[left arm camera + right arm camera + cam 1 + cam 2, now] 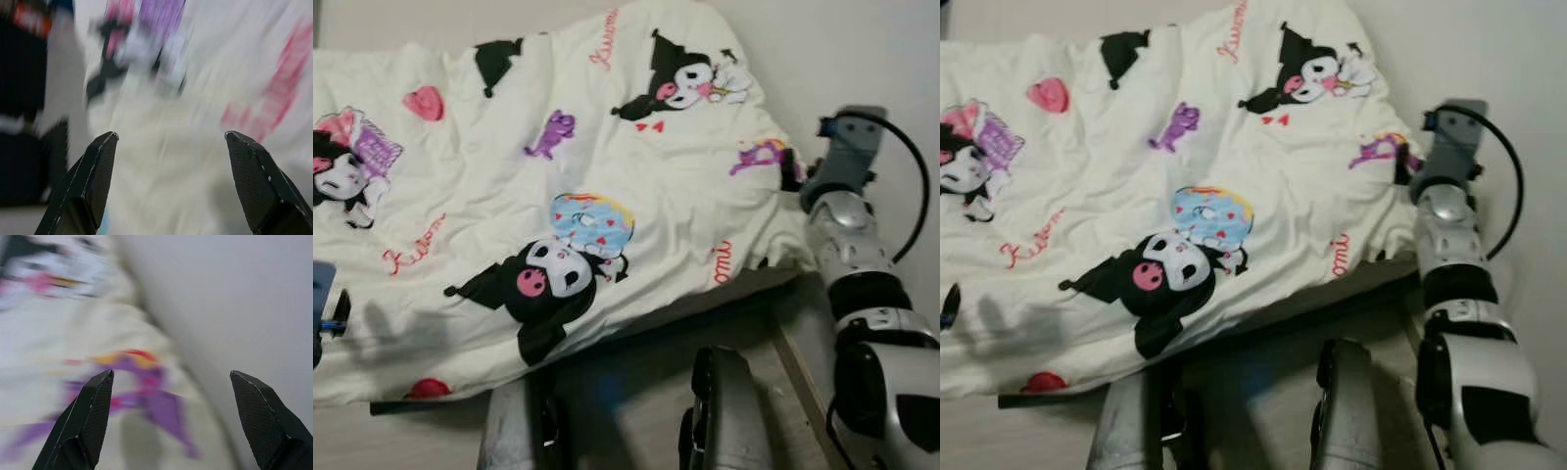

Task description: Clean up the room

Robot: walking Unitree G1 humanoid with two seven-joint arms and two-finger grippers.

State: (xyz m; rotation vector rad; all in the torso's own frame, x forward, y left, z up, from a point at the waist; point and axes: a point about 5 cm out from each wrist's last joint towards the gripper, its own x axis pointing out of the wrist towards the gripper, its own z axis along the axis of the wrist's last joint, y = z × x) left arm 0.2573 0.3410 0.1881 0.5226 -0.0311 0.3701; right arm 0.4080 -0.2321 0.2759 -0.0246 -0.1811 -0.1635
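A white duvet (489,186) printed with black cartoon figures, pink hearts and red script lies rumpled across the bed. My right gripper (171,374) is open and hovers over the duvet's right edge (146,396), beside the wall; nothing is between its fingers. Its silver arm (847,225) reaches up along the bed's right side. My left gripper (171,134) is open too, low over the duvet (161,161) near its left edge, holding nothing. A bit of it shows at the far left (328,318).
The pale wall (862,49) runs close along the bed's right side. The dark bed edge (705,304) shows under the duvet's near hem. My two legs (724,411) stand on the light floor (626,392) right against the bed.
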